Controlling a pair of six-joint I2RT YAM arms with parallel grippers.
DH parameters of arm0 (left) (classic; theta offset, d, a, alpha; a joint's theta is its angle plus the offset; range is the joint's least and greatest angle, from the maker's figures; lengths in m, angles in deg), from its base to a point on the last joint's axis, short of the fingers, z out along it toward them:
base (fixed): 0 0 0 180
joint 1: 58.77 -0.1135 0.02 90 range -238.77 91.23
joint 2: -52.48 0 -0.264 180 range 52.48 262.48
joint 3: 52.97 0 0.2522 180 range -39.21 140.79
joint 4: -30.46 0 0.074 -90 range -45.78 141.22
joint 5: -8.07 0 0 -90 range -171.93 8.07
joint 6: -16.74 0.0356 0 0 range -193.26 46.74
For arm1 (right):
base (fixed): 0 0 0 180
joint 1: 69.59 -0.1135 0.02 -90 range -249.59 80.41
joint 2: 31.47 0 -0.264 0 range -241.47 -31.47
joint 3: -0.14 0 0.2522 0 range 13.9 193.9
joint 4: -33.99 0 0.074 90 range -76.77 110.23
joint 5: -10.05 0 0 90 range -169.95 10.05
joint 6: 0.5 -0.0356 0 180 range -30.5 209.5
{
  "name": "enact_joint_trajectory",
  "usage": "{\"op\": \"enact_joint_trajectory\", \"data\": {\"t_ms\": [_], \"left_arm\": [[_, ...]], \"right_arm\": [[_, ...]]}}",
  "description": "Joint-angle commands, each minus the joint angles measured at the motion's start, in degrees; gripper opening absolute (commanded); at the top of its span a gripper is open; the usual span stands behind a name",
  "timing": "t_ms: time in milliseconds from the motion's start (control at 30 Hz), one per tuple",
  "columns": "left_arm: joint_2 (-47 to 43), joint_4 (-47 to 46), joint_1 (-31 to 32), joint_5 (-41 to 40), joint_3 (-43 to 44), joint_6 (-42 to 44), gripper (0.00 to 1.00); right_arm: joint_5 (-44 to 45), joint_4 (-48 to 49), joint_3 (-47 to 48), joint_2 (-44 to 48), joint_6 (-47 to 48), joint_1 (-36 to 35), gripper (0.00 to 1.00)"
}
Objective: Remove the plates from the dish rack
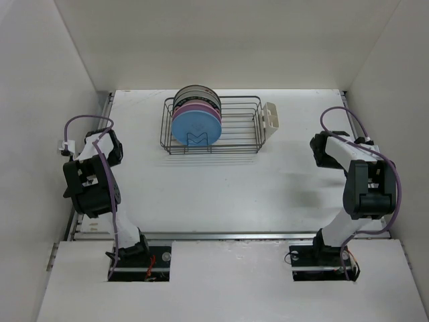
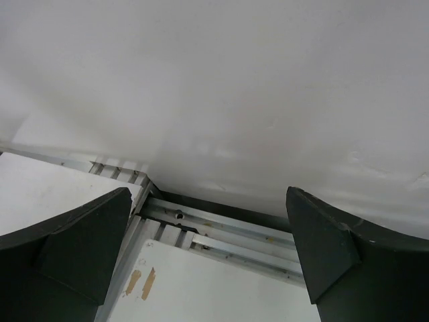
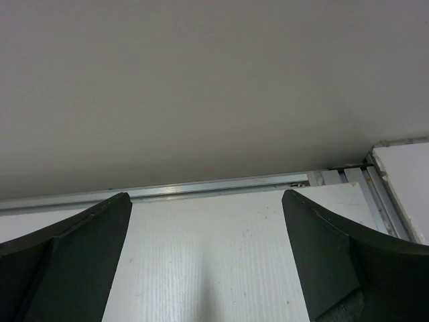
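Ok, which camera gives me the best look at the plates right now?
The top external view. It shows the plates standing on edge at the left end of the rack, the blue plate nearest the arms. Both wrist views point elsewhere and show no plates at all.

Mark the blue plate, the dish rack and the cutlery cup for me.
blue plate (image 1: 193, 122): top external view, front face.
dish rack (image 1: 234, 144): top external view, bare right-hand wires.
cream cutlery cup (image 1: 271, 115): top external view, its side wall.
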Motion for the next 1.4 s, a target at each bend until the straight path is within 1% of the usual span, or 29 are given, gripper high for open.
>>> {"op": "enact_joint_trajectory", "data": {"t_ms": [0,167,233,267,300,333,367,400,467,500,533,567,600,633,700,733,767,800,833,867,900,933,1000,1033,1133,1167,1233,1300,1367], "left_arm": [[-0.45,15.44,0.10,-1.25,1.78,-0.98,1.00],[-0.45,15.44,0.10,-1.25,1.78,-0.98,1.00],[-0.45,15.44,0.10,-2.47,5.09,4.18,1.00],[-0.45,15.44,0.10,-3.79,7.38,7.86,1.00],[0.51,15.44,0.10,-4.32,10.88,13.90,1.00],[3.39,15.44,0.10,-5.03,19.27,26.15,1.00],[4.81,15.44,0.62,-5.03,23.79,32.45,1.00],[5.96,15.44,0.63,-3.21,28.54,38.77,1.00],[6.58,15.44,0.63,0.92,41.33,50.11,1.00],[5.28,13.09,0.63,3.99,44.29,57.14,1.00],[3.18,-0.68,0.63,16.90,45.45,67.39,1.00],[0.20,-7.87,0.02,28.08,43.72,77.41,1.00],[-6.97,-13.33,-0.60,40.89,41.96,89.43,1.00],[-10.43,-21.31,-0.60,63.64,40.12,93.90,1.00],[-17.81,-25.06,1.31,81.46,36.52,101.73,1.00],[-19.07,-25.86,2.55,87.80,36.50,105.25,1.00],[-19.86,-25.87,4.13,94.04,36.50,111.55,1.00],[-19.87,-24.39,6.23,91.93,37.80,113.87,1.00],[-19.87,-23.33,11.65,86.95,38.68,115.55,1.00],[-18.91,-23.32,14.14,74.28,38.69,116.78,1.00],[-18.38,-23.93,16.16,67.72,38.69,117.41,1.00],[-17.16,-24.72,17.75,62.35,36.87,118.20,1.00],[-15.57,-25.51,20.66,55.12,35.18,120.39,1.00],[-13.22,-24.21,21.45,54.30,35.18,121.44,1.00],[-10.04,-21.65,23.39,52.01,38.94,120.58,1.00],[-9.51,-22.52,23.39,50.53,39.91,119.10,1.00],[-9.50,-24.54,23.39,48.76,41.15,119.08,1.00],[-7.06,-22.28,23.39,50.68,44.74,118.47,1.00],[-3.72,-11.85,23.39,61.89,49.91,118.47,1.00]], "right_arm": [[5.49,-3.18,1.66,-0.28,-1.05,0.04,1.00],[5.49,-3.18,1.66,-0.28,-1.05,0.04,1.00],[5.49,-3.18,3.32,-0.89,1.05,0.04,1.00],[5.49,-3.18,5.33,-1.50,6.89,0.04,1.00],[6.10,-3.18,7.70,-2.03,10.78,0.04,1.00],[6.10,-3.18,13.38,-2.64,14.64,0.04,1.00],[6.10,-3.18,16.22,-2.65,17.99,0.04,1.00],[6.10,-3.18,18.60,-2.65,23.68,-0.74,1.00],[8.30,-3.18,24.75,-0.20,25.58,-3.99,1.00],[7.52,-3.18,27.30,0.59,27.76,-5.39,1.00],[6.12,-3.18,30.11,1.12,29.69,-6.89,1.00],[3.67,-3.18,35.70,1.13,32.15,-10.47,1.00],[3.03,-2.05,38.11,1.13,35.65,-12.59,1.00],[3.03,1.53,39.87,1.13,52.66,-14.88,1.00],[-10.34,29.30,39.64,2.70,82.81,-20.23,1.00],[-23.30,40.30,37.28,4.89,106.38,-21.39,1.00],[-37.52,47.37,35.78,7.17,111.05,-22.45,1.00],[-60.20,49.88,33.59,11.72,113.10,-24.20,1.00],[-68.43,52.43,32.52,13.77,113.64,-24.91,1.00],[-76.26,55.06,31.38,15.35,114.26,-24.92,1.00],[-88.69,60.40,29.02,16.33,114.26,-25.44,1.00],[-93.08,62.63,28.47,16.33,114.26,-25.97,1.00],[-99.60,61.88,29.77,12.58,114.87,-26.76,1.00],[-103.63,58.29,35.70,6.20,116.36,-27.63,0.95],[-105.06,43.81,51.51,-3.85,119.01,-28.87,0.85],[-105.95,42.88,53.15,-7.80,119.01,-28.87,0.84],[-106.75,45.31,53.16,-9.59,119.01,-29.40,0.82],[-105.26,47.96,51.24,-10.38,119.01,-31.50,0.78],[-102.28,51.20,49.48,-11.61,120.15,-33.34,0.73]]}}
